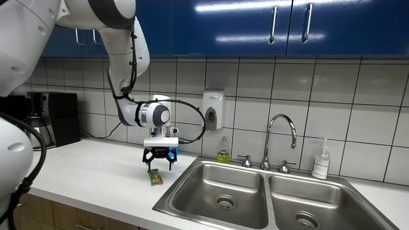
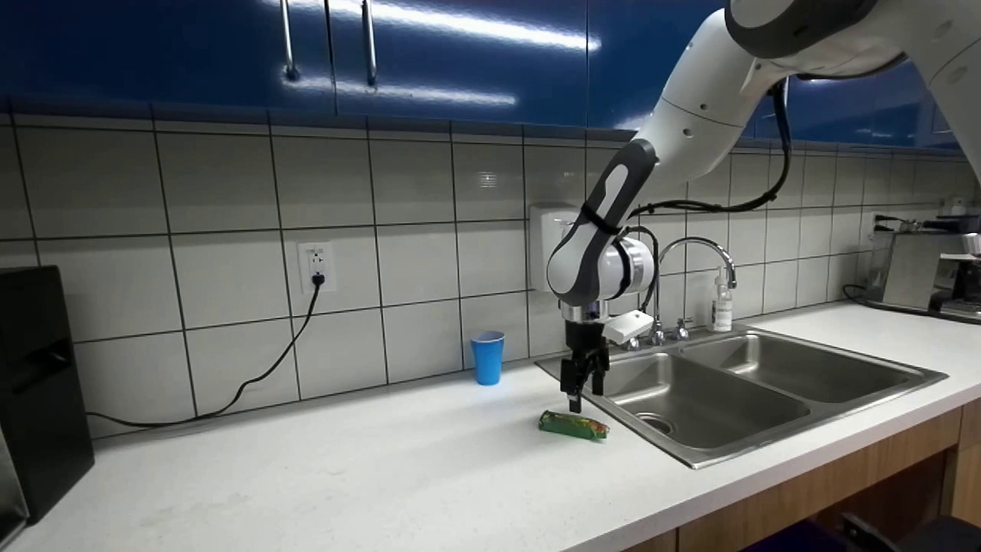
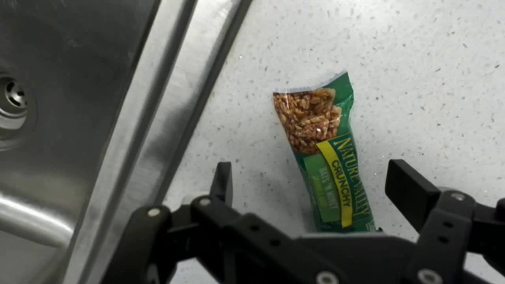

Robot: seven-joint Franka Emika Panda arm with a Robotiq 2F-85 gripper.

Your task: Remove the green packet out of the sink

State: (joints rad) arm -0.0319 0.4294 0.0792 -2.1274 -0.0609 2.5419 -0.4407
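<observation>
My gripper (image 1: 159,168) hangs above the white worktop (image 2: 306,475), its fingers (image 3: 410,193) spread wide apart and holding nothing. The green packet (image 3: 327,169) lies below it on the worktop, printed side up, seen between the fingers in the wrist view. To one side of my gripper is the sink (image 1: 270,198); farther back, near the tiled wall (image 2: 414,261), stands a blue cup (image 2: 488,358)

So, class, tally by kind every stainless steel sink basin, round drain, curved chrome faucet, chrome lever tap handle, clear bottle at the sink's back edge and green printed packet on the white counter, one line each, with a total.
Stainless steel sink basins: 2
Round drains: 2
Curved chrome faucet: 1
Chrome lever tap handles: 2
Clear bottles: 2
Green printed packet: 1
Total: 10
</observation>
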